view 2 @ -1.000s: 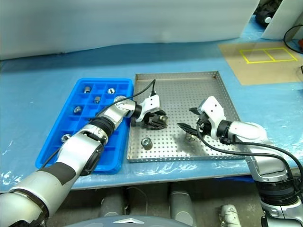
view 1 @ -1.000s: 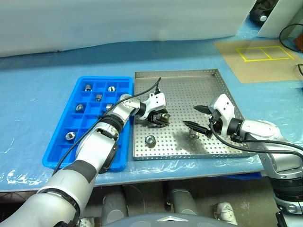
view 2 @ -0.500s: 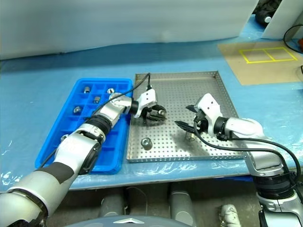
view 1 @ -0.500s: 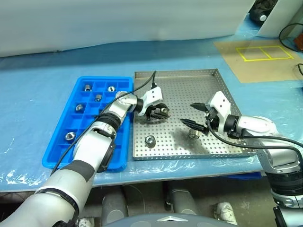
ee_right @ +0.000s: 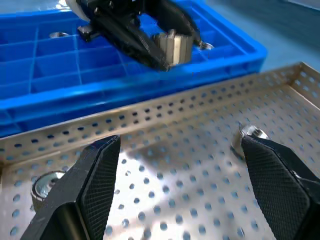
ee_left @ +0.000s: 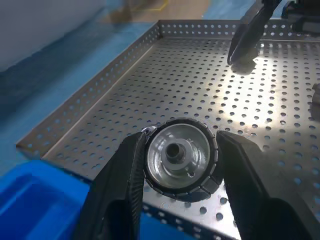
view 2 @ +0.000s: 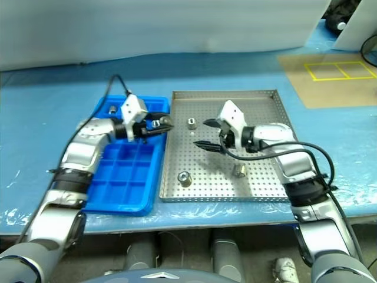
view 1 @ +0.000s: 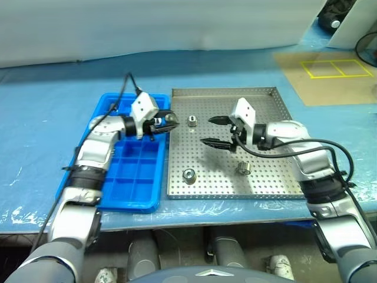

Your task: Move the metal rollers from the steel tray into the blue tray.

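Metal rollers lie in three places. One roller (ee_left: 180,161) is clamped between the two black fingers of the left gripper (view 1: 166,122), which hangs over the seam where the blue tray (view 1: 134,177) meets the steel tray (view 1: 265,112), near their far corners. Three more rest on the perforated floor of the steel tray: one (view 1: 192,121) near the far edge just beside the left gripper, one (view 1: 188,175) toward the near left corner, and one (view 1: 243,168) toward the near edge, right of centre. At least one roller (view 2: 111,108) sits in a far compartment of the blue tray. The right gripper (view 1: 212,131) hovers above the middle of the steel tray with its fingers spread wide and nothing between them.
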You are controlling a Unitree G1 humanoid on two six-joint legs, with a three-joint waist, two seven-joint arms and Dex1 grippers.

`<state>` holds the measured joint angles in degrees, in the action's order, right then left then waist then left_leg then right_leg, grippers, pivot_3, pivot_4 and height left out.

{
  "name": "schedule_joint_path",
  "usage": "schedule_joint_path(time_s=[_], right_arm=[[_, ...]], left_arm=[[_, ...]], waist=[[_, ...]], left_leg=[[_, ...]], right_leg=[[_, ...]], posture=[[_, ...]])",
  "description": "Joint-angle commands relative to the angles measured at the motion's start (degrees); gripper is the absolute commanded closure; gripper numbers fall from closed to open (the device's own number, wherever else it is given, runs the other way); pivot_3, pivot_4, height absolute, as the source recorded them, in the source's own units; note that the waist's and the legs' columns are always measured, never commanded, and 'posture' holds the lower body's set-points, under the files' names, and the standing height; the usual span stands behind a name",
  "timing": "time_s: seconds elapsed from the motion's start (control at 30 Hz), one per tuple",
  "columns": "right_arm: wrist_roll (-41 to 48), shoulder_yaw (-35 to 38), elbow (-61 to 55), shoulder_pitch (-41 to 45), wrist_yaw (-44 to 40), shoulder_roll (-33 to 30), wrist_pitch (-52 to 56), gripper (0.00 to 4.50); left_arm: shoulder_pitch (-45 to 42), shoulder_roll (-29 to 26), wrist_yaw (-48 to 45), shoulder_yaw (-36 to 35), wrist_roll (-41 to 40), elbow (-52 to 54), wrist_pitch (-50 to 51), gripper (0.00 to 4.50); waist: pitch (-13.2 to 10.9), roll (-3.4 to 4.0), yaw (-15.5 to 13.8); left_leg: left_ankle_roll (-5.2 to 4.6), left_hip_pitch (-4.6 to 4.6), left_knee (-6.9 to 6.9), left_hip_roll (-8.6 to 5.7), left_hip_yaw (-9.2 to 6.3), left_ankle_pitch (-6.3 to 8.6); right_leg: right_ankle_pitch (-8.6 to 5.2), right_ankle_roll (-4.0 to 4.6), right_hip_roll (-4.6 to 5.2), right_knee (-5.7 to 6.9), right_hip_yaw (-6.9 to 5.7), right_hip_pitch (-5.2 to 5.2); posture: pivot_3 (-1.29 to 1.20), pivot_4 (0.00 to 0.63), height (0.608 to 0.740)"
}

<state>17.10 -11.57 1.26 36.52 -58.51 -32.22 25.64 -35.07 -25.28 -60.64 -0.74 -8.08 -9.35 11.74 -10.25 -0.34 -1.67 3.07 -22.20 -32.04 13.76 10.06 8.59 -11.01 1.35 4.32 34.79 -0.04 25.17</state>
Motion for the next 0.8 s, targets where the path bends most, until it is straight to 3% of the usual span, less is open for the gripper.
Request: schedule_joint_path(time_s=[0.03, 0.27, 0.43, 0.8], right_arm=[[-1.0, -1.3, 4.3, 3.8, -3.3, 2.0, -4.2, 0.54], [-2.0, -3.5, 10.5, 9.3, -8.2, 7.1, -7.9, 0.54], [-2.9, -3.8, 12.7, 10.2, -10.1, 8.9, -9.2, 0.54], [-3.8, -3.2, 12.7, 10.1, -12.0, 8.8, -9.2, 0.54]], left_arm=[[5.8, -3.7, 1.4, -2.8, -3.8, 11.7, 5.5, 2.62], [19.0, -11.9, 4.6, -10.1, -8.3, 24.4, 12.6, 2.62], [24.6, -14.5, 7.1, -13.2, -9.1, 26.0, 13.1, 2.62], [22.6, -15.6, 11.8, -13.8, -7.8, 17.4, 8.0, 2.62]], waist=[[0.0, 0.01, -0.9], [0.0, 0.02, -2.6], [0.0, 0.02, -4.0], [0.0, 0.01, -4.5]], left_leg=[[0.00, 0.01, 0.07, 0.00, 0.00, 0.00], [0.07, -0.08, 0.23, 0.04, -0.01, -0.04], [0.13, -0.06, 0.27, 0.02, -0.04, -0.07], [0.23, -0.07, 0.30, 0.04, -0.11, -0.13]], right_leg=[[-0.02, 0.03, 0.00, -0.02, -0.02, 0.00], [-0.07, 0.08, -0.02, -0.01, -0.13, 0.14], [-0.07, 0.08, 0.00, 0.00, -0.16, 0.13], [-0.07, 0.08, -0.03, 0.05, -0.21, 0.13]], posture=[[0.03, 0.150, 0.740], [0.14, 0.150, 0.740], [0.17, 0.150, 0.740], [0.15, 0.150, 0.740]])
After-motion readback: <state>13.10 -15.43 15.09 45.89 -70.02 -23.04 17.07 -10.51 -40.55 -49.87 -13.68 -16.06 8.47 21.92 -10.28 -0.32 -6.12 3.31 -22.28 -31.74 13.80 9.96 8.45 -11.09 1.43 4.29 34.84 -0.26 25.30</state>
